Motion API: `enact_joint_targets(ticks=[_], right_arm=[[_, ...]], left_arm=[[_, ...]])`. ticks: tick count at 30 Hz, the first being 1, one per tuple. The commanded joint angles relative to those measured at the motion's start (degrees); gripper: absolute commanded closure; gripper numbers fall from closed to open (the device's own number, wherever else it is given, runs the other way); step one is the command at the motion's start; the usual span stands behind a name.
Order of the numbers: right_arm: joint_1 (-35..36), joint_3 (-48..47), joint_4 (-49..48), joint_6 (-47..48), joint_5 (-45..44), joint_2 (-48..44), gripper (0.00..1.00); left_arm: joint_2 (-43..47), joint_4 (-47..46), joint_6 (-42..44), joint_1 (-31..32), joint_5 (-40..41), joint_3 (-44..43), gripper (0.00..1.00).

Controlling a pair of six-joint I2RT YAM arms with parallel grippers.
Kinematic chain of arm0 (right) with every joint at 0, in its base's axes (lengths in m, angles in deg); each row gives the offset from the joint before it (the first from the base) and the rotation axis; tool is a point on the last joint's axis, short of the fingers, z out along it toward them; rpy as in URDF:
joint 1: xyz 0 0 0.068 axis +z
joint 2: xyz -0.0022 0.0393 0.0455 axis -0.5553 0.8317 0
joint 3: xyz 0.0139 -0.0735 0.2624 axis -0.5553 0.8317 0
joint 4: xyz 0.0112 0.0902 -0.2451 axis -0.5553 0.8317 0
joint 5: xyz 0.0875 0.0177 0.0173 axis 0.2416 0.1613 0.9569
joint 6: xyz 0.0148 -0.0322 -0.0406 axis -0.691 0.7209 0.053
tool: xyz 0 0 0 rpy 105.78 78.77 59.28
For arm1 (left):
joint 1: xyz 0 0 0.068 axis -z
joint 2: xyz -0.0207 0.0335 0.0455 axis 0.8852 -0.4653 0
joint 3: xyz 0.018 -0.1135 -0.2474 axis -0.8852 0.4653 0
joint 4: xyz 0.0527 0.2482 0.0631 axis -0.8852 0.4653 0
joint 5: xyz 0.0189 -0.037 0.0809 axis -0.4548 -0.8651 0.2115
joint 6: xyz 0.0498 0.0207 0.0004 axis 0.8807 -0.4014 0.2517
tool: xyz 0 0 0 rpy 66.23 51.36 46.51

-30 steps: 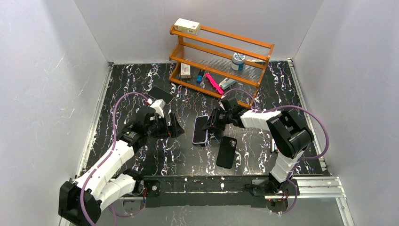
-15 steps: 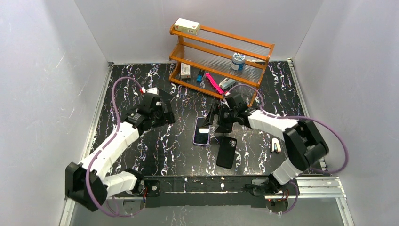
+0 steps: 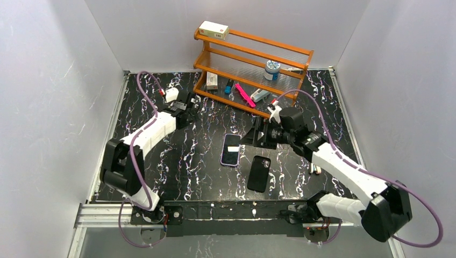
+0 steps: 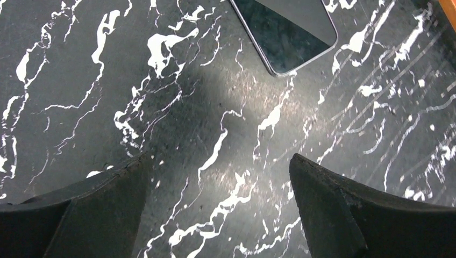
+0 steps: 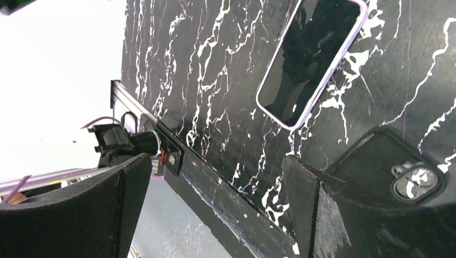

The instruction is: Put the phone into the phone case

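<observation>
While the left hand (image 4: 218, 161) and the right hand (image 5: 215, 161) stand wide open and empty, the one phone case (image 3: 258, 173) lies lengthwise near-to-far, camera cutout far; two phones: black phone (image 4: 285, 27), lavender phone (image 3: 230, 149).

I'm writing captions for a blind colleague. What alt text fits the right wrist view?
The right gripper hangs open and empty over a black marbled table. Past its fingers a lavender-edged phone lies screen up. The matte black phone case lies apart from it, partly hidden behind one finger, its camera cutout showing.
</observation>
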Motion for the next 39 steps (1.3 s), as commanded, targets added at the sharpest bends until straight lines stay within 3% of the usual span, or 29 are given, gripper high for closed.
enact_joint_targets(ticks=[1,18,31,39], right_arm=[[0.13,2.59,1.59,1.65,1.44,-5.73,0.01],[0.11,2.56,8.43,5.59,-3.97,-13.49,0.01],[0.10,2.41,8.58,6.31,-5.85,-12.14,0.01],[0.06,2.45,6.83,5.90,-6.63,-10.18,0.01]], left_arm=[[-4.21,-3.25,-6.10,-0.16,7.08,-3.36,0.05],[-26.78,-4.15,-16.50,-3.26,7.82,-19.56,0.02],[-35.60,-3.56,-13.78,-6.32,6.33,-27.68,0.02],[-39.09,5.95,-12.42,-7.02,4.35,-33.44,0.07]])
